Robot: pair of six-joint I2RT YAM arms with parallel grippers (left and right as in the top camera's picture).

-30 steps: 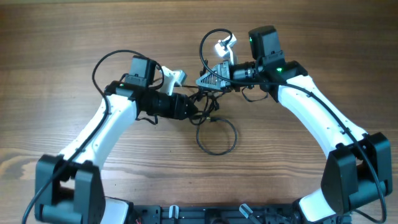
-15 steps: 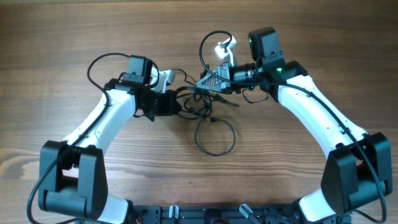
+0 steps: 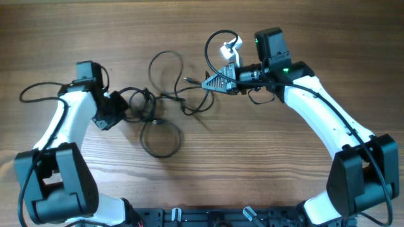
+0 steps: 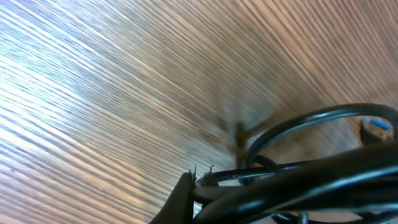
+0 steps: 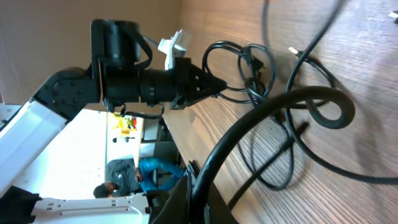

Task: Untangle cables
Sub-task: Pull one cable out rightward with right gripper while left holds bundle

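The black cables [image 3: 144, 102] lie stretched across the table between my two grippers, with one loop [image 3: 160, 155] hanging toward the front and another [image 3: 165, 53] toward the back. My left gripper [image 3: 121, 106] is at the left end, shut on a bunch of the cords, which fill the left wrist view [image 4: 298, 180] beside the finger [image 4: 189, 186]. My right gripper [image 3: 208, 82] is at the right end, shut on one cord; in the right wrist view that cord [image 5: 280, 106] runs out from between the jaws [image 5: 199, 193] toward the tangle [image 5: 249, 62].
The wooden table [image 3: 202, 170] carries nothing else. Thicker arm wires arc out at the far left [image 3: 31, 91] and behind the right wrist [image 3: 218, 34]. The left arm [image 5: 143, 87] shows across from the right wrist camera. Arm bases stand at the front edge.
My left gripper has pulled far to the left with its cords, dragging the tangle and front loop leftward and spreading the cables out. The right gripper has stayed put, holding its cord.
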